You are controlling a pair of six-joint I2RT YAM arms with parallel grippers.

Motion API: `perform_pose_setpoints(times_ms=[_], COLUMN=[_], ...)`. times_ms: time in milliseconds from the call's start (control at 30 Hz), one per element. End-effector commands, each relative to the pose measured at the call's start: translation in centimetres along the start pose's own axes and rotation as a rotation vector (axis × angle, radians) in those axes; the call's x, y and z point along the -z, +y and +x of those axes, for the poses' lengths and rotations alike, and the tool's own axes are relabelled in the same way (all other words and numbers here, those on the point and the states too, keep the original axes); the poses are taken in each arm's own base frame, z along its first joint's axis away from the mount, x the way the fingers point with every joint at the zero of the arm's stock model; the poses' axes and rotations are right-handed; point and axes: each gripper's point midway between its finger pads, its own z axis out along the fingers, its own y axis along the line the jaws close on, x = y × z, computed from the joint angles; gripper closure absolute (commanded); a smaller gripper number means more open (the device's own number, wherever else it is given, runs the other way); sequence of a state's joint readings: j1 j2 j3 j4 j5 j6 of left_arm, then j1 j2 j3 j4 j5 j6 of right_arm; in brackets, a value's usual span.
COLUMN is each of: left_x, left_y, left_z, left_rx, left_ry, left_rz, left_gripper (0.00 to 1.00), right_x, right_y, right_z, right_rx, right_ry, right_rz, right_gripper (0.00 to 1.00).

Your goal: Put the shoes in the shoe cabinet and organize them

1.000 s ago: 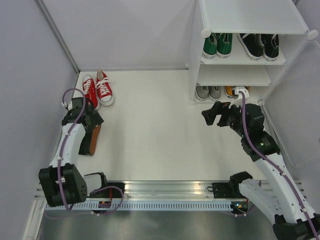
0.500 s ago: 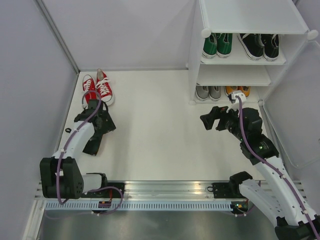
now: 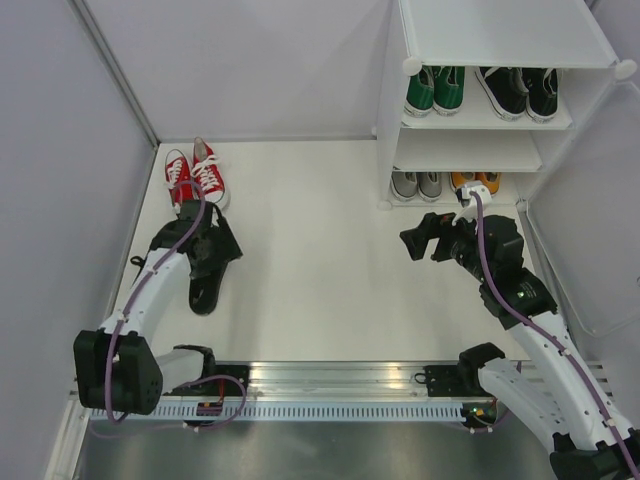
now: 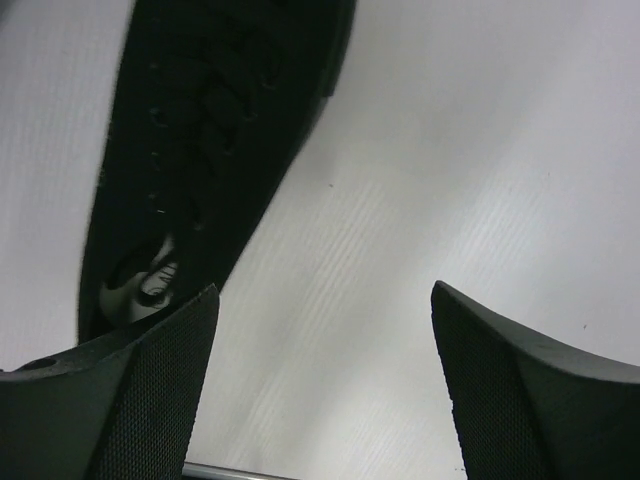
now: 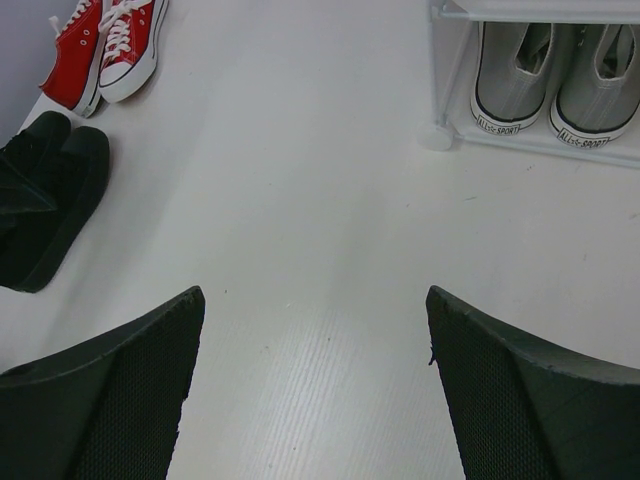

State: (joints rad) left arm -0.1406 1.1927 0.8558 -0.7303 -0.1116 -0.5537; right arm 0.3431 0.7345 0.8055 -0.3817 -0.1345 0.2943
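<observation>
Tall white translucent plastic shoe cabinet (image 3: 500, 30) stands at the far right corner of the white surface (image 3: 310, 250). Two of its tiers show contents.

The upper one holds a green canvas sneaker pair (image 3: 435, 90) on the left and a black pair with white soles (image 3: 518, 92) on the right. The lower tier holds a grey pair (image 3: 417, 184) on the left, heels outward with printed white heel strips. Beside it sits an orange pair (image 3: 474, 181), mostly hidden behind the right arm's cable, so only the heels show.

Outside the cabinet, a red lace-up pair with white laces and soles (image 3: 196, 177) sits side by side at the far left of the surface, near the wall. A single all-black low-top shoe (image 3: 206, 290) lies on the surface nearer the arm bases, apart from the red pair. Its laces and sole are dark, and a pale insole label shows in the opening.

The left pincer (image 4: 325, 300) is released, fingers wide apart. The black shoe lies ahead of its left finger (not between the fingers), and only bare surface sits in the gap. The right pincer (image 5: 312, 300) is released too, hovering above the surface in front of the cabinet's lower tier and gripping nothing.
</observation>
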Motion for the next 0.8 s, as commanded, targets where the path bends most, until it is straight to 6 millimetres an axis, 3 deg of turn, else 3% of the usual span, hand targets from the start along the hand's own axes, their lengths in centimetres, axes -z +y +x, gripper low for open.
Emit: perform_pose_setpoints(times_ms=[0,133,400,633,767], left_x=[0.6,-0.5,-2.7,-5.4,-6.0], left_y=[2.6,6.0,7.4,4.9,1.3], left_z=[-3.0,-3.2,-1.3,1.3,2.9], left_rx=[0.019,0.100,0.108,0.081,0.060], left_ry=[-0.068,0.003,0.115,0.307,0.384], left_rz=[-0.080,-0.140,-0.185,-0.056,0.084], left_gripper=[0.12,0.14,0.19,0.13,0.13], right_x=[-0.1,0.0,-0.1,-0.1,-0.2], right_y=[0.2,0.2,0.3,0.6,0.6], right_z=[0.0,0.1,0.4,0.6,0.8], right_rx=[0.012,0.021,0.019,0.017,0.019], right_ry=[-0.009,-0.008,-0.003,-0.012,-0.011], right_rz=[-0.016,-0.018,-0.023,-0.041,-0.045], right_gripper=[0.06,0.06,0.06,0.06,0.06])
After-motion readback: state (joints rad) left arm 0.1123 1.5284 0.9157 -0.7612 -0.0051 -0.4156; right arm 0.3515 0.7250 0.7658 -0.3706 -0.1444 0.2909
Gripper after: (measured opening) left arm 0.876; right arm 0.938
